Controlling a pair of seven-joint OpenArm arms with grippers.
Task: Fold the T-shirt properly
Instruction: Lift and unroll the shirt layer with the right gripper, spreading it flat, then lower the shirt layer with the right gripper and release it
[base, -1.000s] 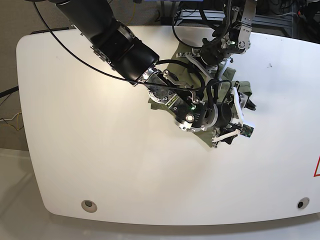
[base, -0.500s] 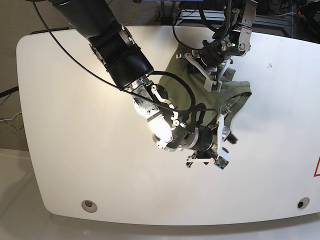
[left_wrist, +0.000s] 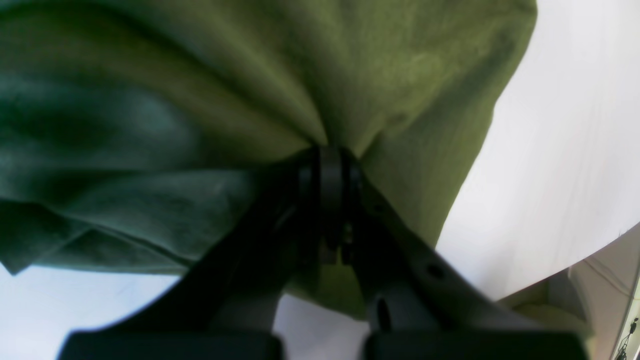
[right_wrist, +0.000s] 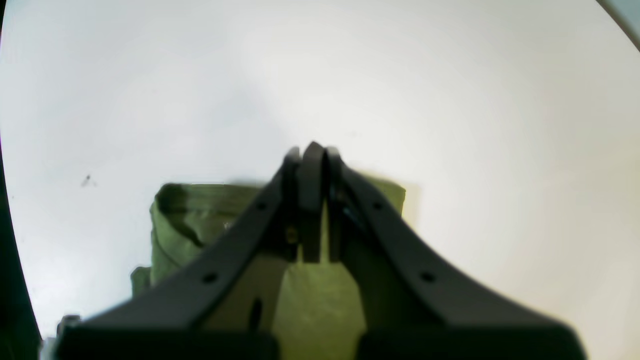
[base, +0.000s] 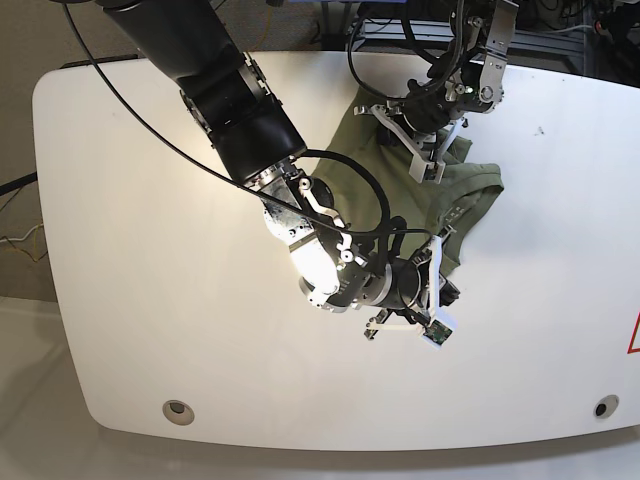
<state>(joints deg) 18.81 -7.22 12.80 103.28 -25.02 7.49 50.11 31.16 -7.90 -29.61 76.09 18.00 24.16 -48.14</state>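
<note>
Comparing with a second ago: the right gripper (base: 435, 262) has left the middle of the T-shirt (base: 400, 180) and now sits at the garment's 5 o'clock edge, with more green cloth uncovered behind it.
Right jaws: these were spread wide a moment ago and have now snapped fully together; in the right wrist view (right_wrist: 311, 155) the two black tips meet with no gap.
Right hold: I cannot tell whether any fabric is caught. The wrist view shows the shirt (right_wrist: 320, 295) lying beneath and behind the closed tips, and bare white bench (right_wrist: 450, 100) ahead of them.
Left gripper (base: 425, 150): unchanged, closed hard on a bunch of the shirt at its 12 o'clock side; in the left wrist view (left_wrist: 327, 150) the cloth (left_wrist: 380, 75) fans out in tight pleats from the pinch.
T-shirt position: crumpled, not flat, at about 1 o'clock on the bench (base: 150, 300) in the base view, between the two arms.
Meaning for the task: judging by the layout, only the left arm surely has hold of the shirt; no fold has been made yet.
Risk: if the right jaws closed on nothing, a pull would only drag the shirt from the left pinch.
</note>
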